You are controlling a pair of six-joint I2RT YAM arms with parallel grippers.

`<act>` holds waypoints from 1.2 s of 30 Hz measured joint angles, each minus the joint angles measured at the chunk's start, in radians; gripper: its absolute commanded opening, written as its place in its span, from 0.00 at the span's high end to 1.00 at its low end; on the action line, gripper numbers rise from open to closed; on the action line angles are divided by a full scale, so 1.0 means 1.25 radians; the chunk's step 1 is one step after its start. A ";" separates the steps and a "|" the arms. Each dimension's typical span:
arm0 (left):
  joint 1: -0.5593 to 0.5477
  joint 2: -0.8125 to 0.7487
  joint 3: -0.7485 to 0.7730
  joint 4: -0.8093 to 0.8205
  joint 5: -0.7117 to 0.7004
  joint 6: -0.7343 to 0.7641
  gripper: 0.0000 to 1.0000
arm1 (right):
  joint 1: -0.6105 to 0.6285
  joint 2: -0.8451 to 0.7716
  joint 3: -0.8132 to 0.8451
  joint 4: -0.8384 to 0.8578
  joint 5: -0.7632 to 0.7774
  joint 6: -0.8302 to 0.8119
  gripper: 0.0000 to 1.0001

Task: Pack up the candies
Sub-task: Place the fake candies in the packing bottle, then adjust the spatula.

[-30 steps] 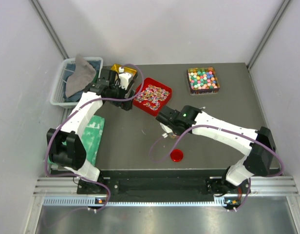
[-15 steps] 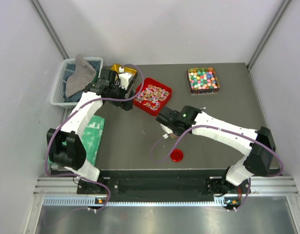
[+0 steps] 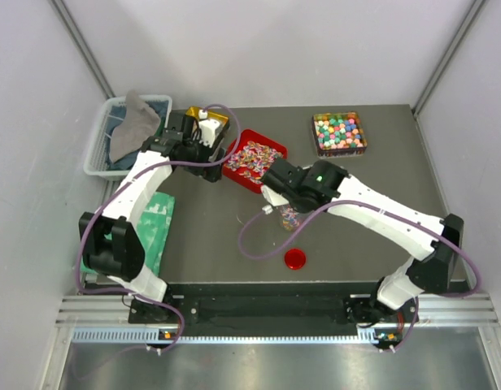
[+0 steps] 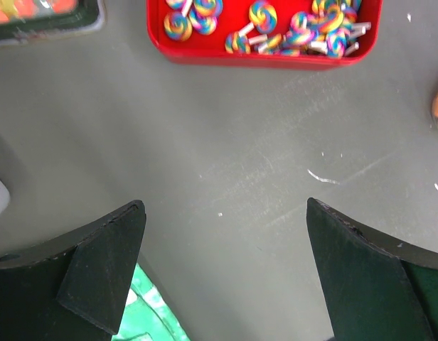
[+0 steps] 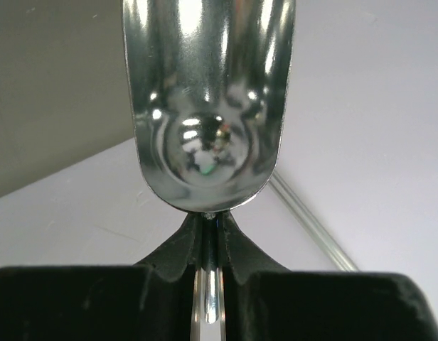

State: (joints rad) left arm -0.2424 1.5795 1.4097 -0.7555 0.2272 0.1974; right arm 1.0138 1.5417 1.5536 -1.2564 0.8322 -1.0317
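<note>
Candies (image 3: 254, 157): we see rainbow-swirl pieces (image 4: 262, 14) heaped in a red tray (image 4: 262, 58) on the worktop (image 3: 210, 236) — pastel balls (image 3: 339, 133) fill a clear box (image 3: 315, 134), back right.
Left pincer (image 4: 224, 213): spread wide over the worktop beside that tray.
Right pincer (image 5: 207, 229): pinched tight on the handle of a shiny metal scoop (image 5: 208, 106).

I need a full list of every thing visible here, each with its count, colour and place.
table: one, grey, under everything
basket: one, pale blue, far left
cloth: one, grey, in the basket
yellow tray: one, far left, partly hidden
red tray: one, far centre
lollipops: many, swirled multicolour, in red tray
square tray: one, dark rim, far right
pastel balls: many, mixed colours, in square tray
lid: one, red, near edge
green packet: one, left edge
small container: one, colour unclear, under right arm
scoop: one, shiny metal, in right fingers
left fingers: open, over table near red tray
right fingers: shut on the scoop's handle
</note>
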 measured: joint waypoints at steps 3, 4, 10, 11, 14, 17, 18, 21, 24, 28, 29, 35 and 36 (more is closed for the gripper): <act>0.000 0.029 0.033 0.007 -0.002 0.004 0.01 | -0.021 -0.002 0.058 0.005 -0.023 0.006 1.00; 0.000 0.047 0.049 0.011 -0.003 0.006 0.01 | -0.031 -0.004 0.070 0.013 -0.032 0.009 1.00; 0.000 0.211 0.180 0.041 -0.010 0.016 0.01 | -0.099 -0.007 0.122 0.028 -0.117 0.045 1.00; 0.000 0.247 0.211 0.044 -0.013 0.018 0.01 | -0.107 -0.007 0.132 0.029 -0.132 0.052 1.00; -0.003 0.334 0.289 0.050 -0.036 0.020 0.01 | -0.127 -0.007 0.143 0.032 -0.170 0.069 1.00; -0.006 0.397 0.350 0.064 -0.059 0.027 0.03 | -0.140 -0.007 0.140 0.032 -0.195 0.077 1.00; -0.007 0.416 0.368 0.066 -0.067 0.029 0.05 | -0.145 -0.007 0.139 0.033 -0.203 0.080 1.00; -0.012 0.468 0.420 0.074 -0.082 0.034 0.10 | -0.154 -0.008 0.132 0.036 -0.218 0.085 1.00; -0.023 0.506 0.449 0.081 -0.096 0.041 0.16 | -0.161 -0.008 0.110 0.049 -0.232 0.089 1.00; -0.044 0.531 0.460 0.081 -0.106 0.052 0.14 | -0.170 -0.008 0.090 0.066 -0.250 0.090 1.00; -0.048 0.533 0.461 0.081 -0.108 0.053 0.14 | -0.173 -0.008 0.087 0.074 -0.255 0.090 1.00; -0.054 0.524 0.461 0.090 -0.025 0.016 0.10 | -0.222 -0.010 0.034 0.149 -0.296 0.097 1.00; -0.051 0.517 0.461 0.090 0.008 0.006 0.09 | -0.234 -0.010 0.017 0.169 -0.305 0.102 1.00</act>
State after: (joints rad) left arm -0.3058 2.2261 1.9858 -0.6434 0.2375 0.2054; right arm 0.7208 1.5291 1.5745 -1.0454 0.4515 -0.9047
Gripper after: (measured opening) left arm 0.885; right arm 0.063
